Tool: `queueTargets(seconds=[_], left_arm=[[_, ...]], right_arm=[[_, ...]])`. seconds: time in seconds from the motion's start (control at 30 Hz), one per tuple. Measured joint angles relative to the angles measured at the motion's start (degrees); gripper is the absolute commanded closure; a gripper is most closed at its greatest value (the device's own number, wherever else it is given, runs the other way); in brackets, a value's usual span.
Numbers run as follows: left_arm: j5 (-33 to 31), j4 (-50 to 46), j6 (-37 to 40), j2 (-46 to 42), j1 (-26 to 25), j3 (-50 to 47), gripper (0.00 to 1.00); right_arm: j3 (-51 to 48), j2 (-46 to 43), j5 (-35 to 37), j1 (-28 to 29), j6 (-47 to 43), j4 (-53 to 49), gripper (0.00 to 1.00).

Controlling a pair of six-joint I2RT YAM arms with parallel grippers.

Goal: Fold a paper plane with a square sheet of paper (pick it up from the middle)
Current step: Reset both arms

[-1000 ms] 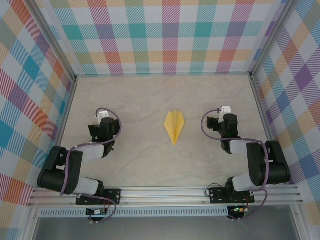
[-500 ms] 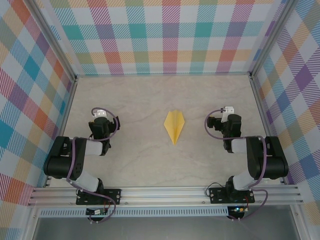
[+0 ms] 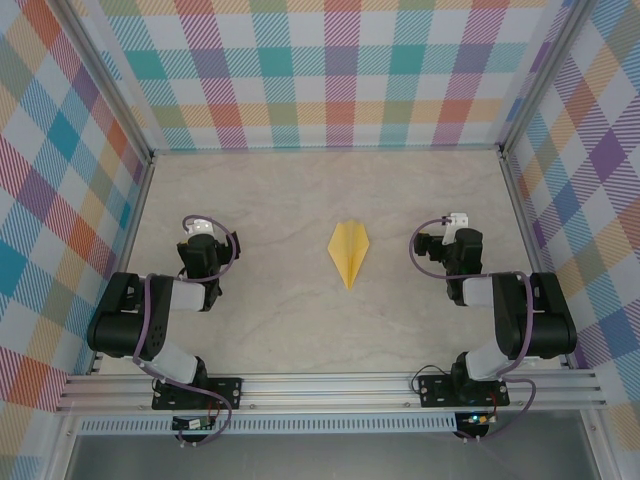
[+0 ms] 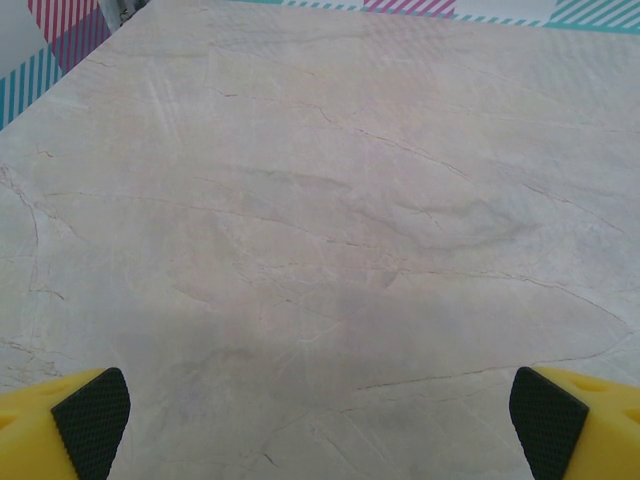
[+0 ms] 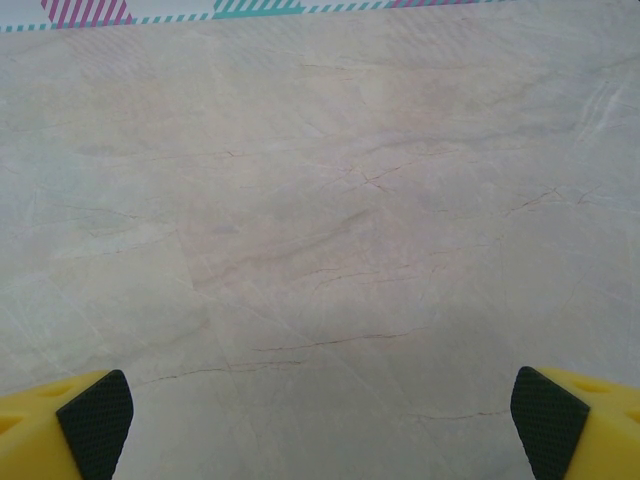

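The paper plane lies flat on the marble-patterned table, about midway between left and right. It is a narrow yellow dart with a centre crease. Its pointed nose faces the near edge and its wider tail faces the far wall. Nothing touches it.

The left gripper is at the left side of the table, well apart from the plane. Its jaws are spread wide: in the left wrist view the two yellow fingers with black textured pads sit at the bottom corners, with bare tabletop between them. It holds nothing.

The right gripper is at the right side, about level with the plane and also apart from it. Its jaws are spread just as wide, with the black pads at the lower corners of the right wrist view and bare marble surface between them. It too holds nothing.

Both arms are folded back toward their bases on the aluminium rail at the near edge. Plaid walls enclose the table on the left, right and far sides.
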Motion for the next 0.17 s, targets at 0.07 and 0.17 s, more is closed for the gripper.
queueTargets(seconds=[0.07, 0.17], left_arm=[[0.0, 0.1, 0.0, 0.0, 0.0, 0.0, 0.0], [0.0, 0.2, 0.0, 0.0, 0.0, 0.0, 0.0]], right_arm=[[0.0, 0.0, 0.0, 0.0, 0.0, 0.0, 0.0], [0.0, 0.0, 0.0, 0.0, 0.0, 0.0, 0.0]])
